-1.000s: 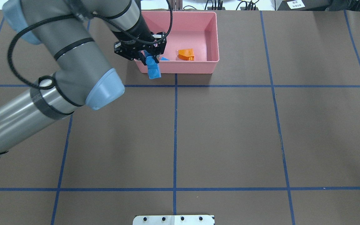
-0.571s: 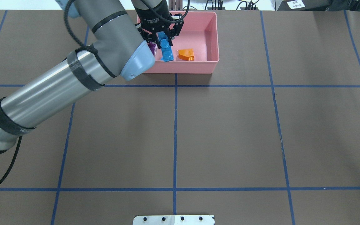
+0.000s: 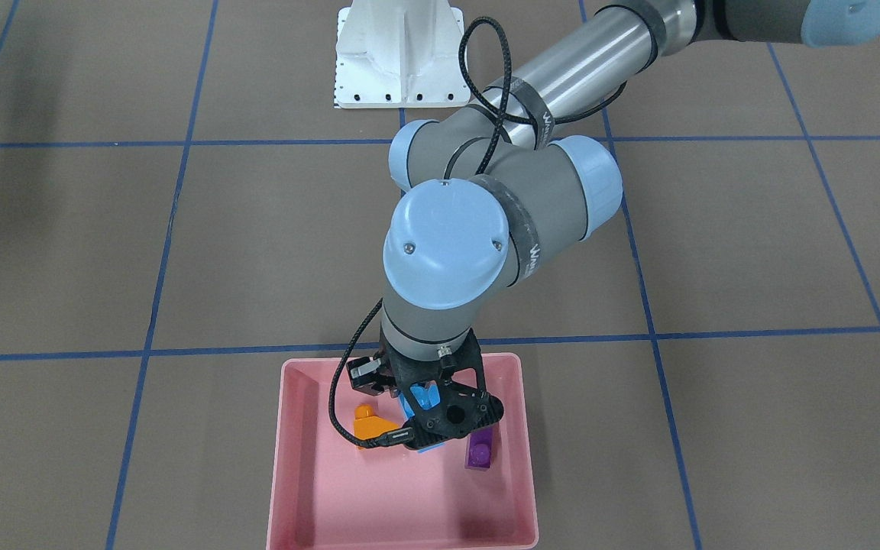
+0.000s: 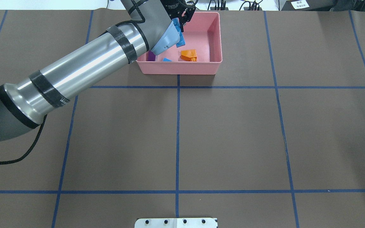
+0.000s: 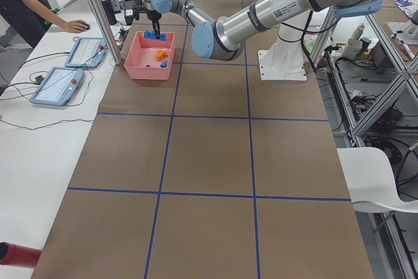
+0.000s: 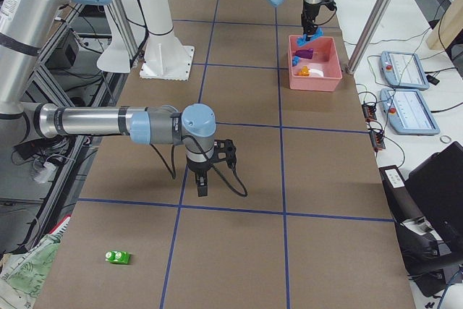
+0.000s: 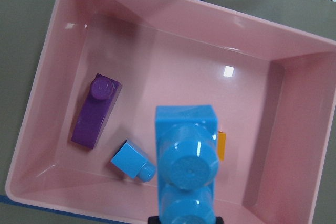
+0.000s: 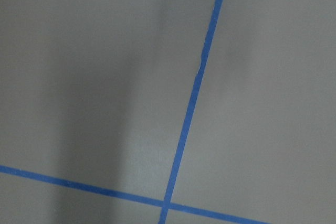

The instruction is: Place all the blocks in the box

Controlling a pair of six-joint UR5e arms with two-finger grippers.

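Seen from the table's right end, the nearest thing is the green two-stud brick [image 6: 116, 256]. It lies alone on the brown table [image 6: 239, 265], well apart from everything else, so this one is not yet put away. A little farther, the right gripper [image 6: 201, 190] points down well above the table. Its jaws are wide open, though its own camera shows only paper and blue tape lines [image 8: 195, 87]. At the far end stands the pink box [image 7: 173, 77], and three bricks already rest on its floor: the purple oblong [image 7: 96, 111] at the left, the small blue one-stud [image 7: 132, 160] just beside it, and the orange sloped one [image 4: 188, 55] more to the right. Above them hangs the left gripper [image 3: 432, 412], its jaws closed narrowly on the long blue four-stud [image 7: 186, 163], which is inside the box's outline but not touching the floor. In my judgement the task is more than half done: this brick needs only to be released, and then the green brick has to be fetched across the whole table.
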